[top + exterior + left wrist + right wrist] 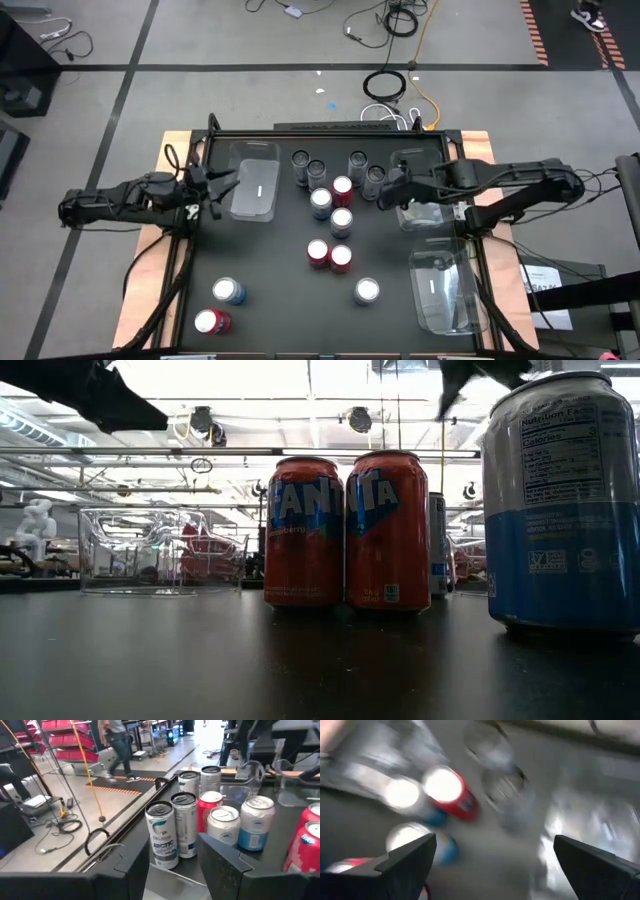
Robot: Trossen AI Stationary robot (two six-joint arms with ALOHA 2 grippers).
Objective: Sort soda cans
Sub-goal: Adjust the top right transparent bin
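the black table [270,290] holds three clear trays [255,188], all without cans, so sorting looks barely begun. the soda cans [330,225] stand loose between the two grippers and nearer the front edge. right gripper [385,192], jaws wide and holding nothing, hangs beside a grey can; left gripper [222,185] is part open, holding nothing.

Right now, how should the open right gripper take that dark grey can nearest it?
Grip the dark grey can across its round side wall, just below the rim. It stands upright, so come in level from the right gripper side, over the clear tray that stands between; another grey can crowds its far side.
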